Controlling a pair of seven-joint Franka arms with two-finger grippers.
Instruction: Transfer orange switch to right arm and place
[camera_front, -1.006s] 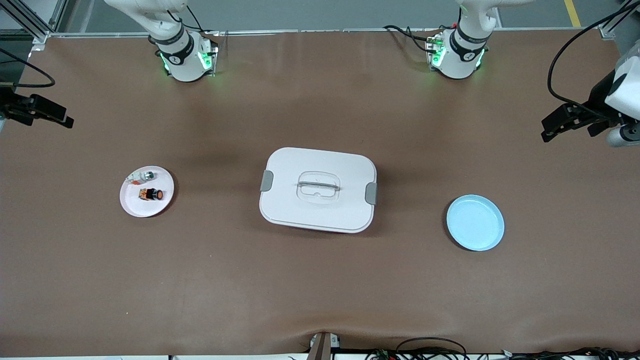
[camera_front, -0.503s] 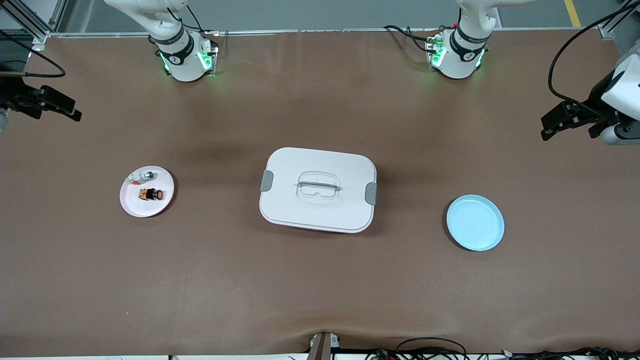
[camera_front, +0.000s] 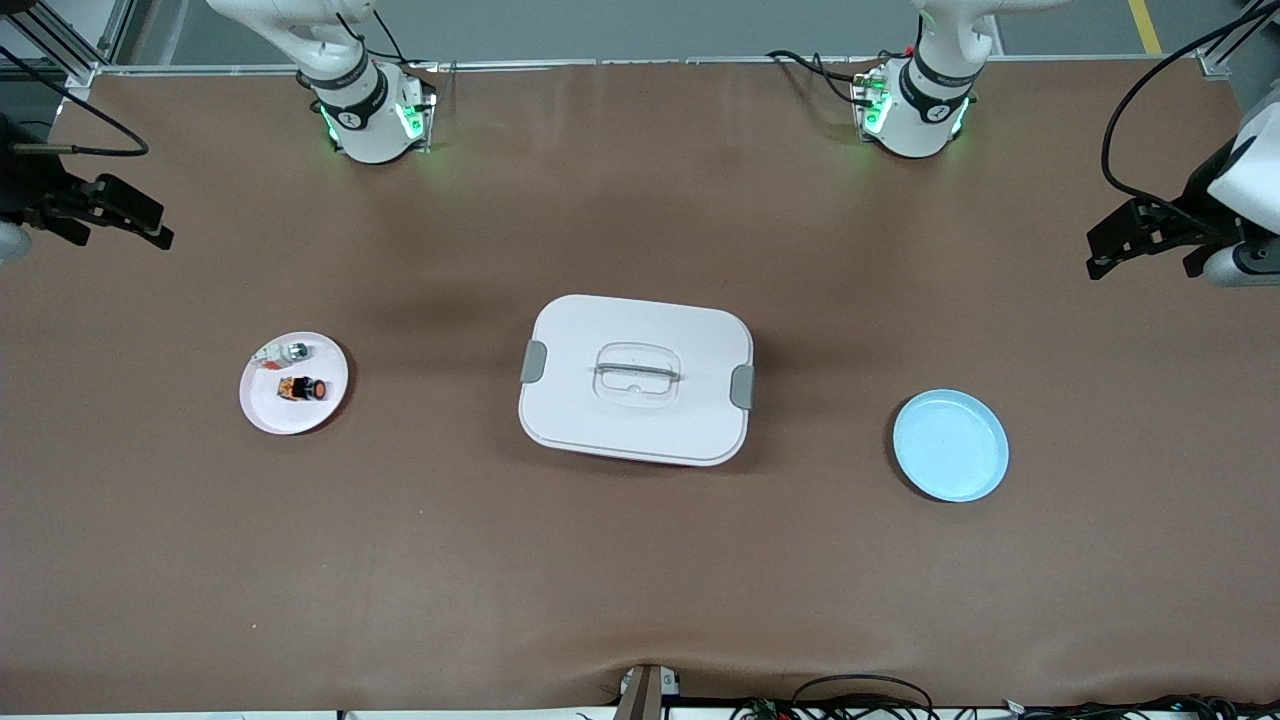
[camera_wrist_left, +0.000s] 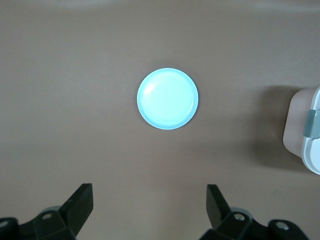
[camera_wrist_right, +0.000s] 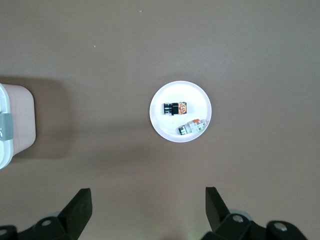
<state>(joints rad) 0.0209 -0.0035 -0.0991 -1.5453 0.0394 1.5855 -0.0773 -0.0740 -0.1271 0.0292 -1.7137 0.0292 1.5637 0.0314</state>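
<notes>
The orange switch (camera_front: 302, 388) lies on a small white plate (camera_front: 268, 410) toward the right arm's end of the table; it also shows in the right wrist view (camera_wrist_right: 175, 108). A silvery-white part (camera_front: 281, 352) lies beside it on the same plate. My right gripper (camera_front: 140, 225) is open and empty, high over the table's end, well apart from the plate. My left gripper (camera_front: 1120, 245) is open and empty, high over the other end. In the wrist views both pairs of jaws stand wide apart, the right gripper (camera_wrist_right: 148, 205) and the left gripper (camera_wrist_left: 150, 202).
A white lidded box (camera_front: 636, 378) with grey latches sits mid-table. An empty light blue plate (camera_front: 950, 445) lies toward the left arm's end and shows in the left wrist view (camera_wrist_left: 167, 98). Brown mat covers the table.
My right gripper has shifted a little toward the table's middle. My left gripper has barely moved. Nothing on the table has moved.
</notes>
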